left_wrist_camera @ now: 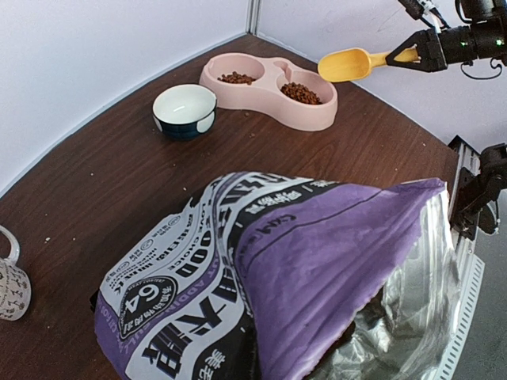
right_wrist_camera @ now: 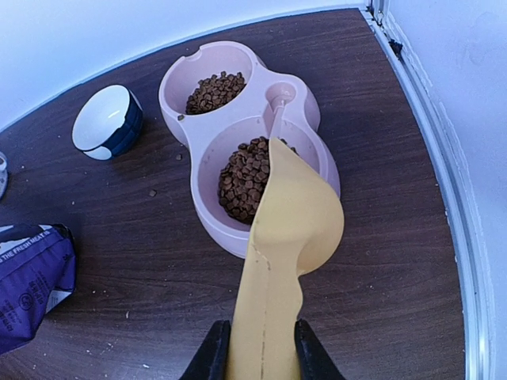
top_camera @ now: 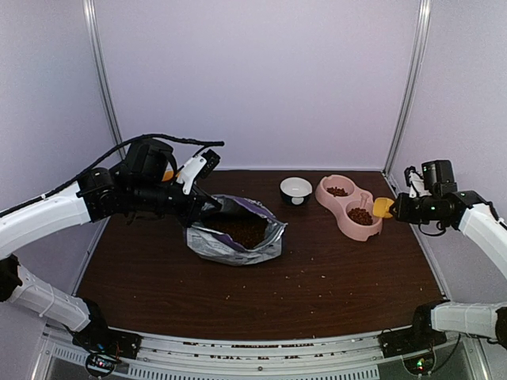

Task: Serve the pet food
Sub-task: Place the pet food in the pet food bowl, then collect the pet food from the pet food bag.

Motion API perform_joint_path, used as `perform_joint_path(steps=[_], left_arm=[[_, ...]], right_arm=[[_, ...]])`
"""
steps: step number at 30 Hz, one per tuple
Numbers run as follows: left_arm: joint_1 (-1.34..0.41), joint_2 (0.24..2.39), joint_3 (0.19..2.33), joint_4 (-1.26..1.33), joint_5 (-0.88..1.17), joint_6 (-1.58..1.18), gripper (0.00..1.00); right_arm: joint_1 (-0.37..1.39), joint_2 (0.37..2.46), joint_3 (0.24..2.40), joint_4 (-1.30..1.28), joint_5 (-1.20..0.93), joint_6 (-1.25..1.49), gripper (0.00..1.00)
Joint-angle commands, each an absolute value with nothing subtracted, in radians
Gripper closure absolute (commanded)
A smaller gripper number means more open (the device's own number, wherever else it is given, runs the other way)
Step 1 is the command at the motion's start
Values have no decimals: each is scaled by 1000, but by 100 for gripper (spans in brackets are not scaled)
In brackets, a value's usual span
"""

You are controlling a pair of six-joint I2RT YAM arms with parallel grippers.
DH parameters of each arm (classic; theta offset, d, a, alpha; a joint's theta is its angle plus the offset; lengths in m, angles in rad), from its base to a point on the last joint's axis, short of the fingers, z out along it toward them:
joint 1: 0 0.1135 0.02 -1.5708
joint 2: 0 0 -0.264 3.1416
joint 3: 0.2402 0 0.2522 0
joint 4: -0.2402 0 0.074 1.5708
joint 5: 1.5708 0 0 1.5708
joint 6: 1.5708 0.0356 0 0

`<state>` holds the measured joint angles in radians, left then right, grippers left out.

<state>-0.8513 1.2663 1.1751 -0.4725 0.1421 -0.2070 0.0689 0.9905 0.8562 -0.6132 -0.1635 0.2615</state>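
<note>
The purple pet food bag (top_camera: 236, 236) lies open mid-table, with brown kibble (top_camera: 247, 229) showing inside. My left gripper (top_camera: 207, 207) is at the bag's raised rear rim and appears shut on it. In the left wrist view the bag (left_wrist_camera: 317, 261) fills much of the lower half and hides the fingers. My right gripper (right_wrist_camera: 261, 348) is shut on the handle of the yellow scoop (right_wrist_camera: 297, 214). The scoop is turned on its side over the near edge of the pink double bowl (right_wrist_camera: 210, 222). Kibble (right_wrist_camera: 244, 178) lies in both compartments.
A white and dark blue small bowl (top_camera: 295, 190) stands left of the pink bowl (top_camera: 358, 234). A patterned mug (left_wrist_camera: 12, 285) stands at the back left. Loose pellets lie scattered on the brown table near its front edge (top_camera: 238, 342). Walls close in the back and sides.
</note>
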Motion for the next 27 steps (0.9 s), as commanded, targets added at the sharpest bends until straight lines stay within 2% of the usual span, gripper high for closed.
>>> perform_joint_path(steps=[1,5,15,22,27], left_arm=[[-844,1214,1189,-365,156,-193,100],[-844,1209,1187,-365,151,-189,100],[-844,1223,1190,-372,136,-185,100],[-842,1247,1200,-389,103,-180,100],[-835,1249,1200,-398,69,-171,100]], right_arm=[[114,1017,899,-623,-40,223,100],[120,998,892,-575,-105,231,100],[153,856,831,-446,-551,407,100],[429,721,810,-333,-571,621,100],[693,701,851,-284,-445,700,100]])
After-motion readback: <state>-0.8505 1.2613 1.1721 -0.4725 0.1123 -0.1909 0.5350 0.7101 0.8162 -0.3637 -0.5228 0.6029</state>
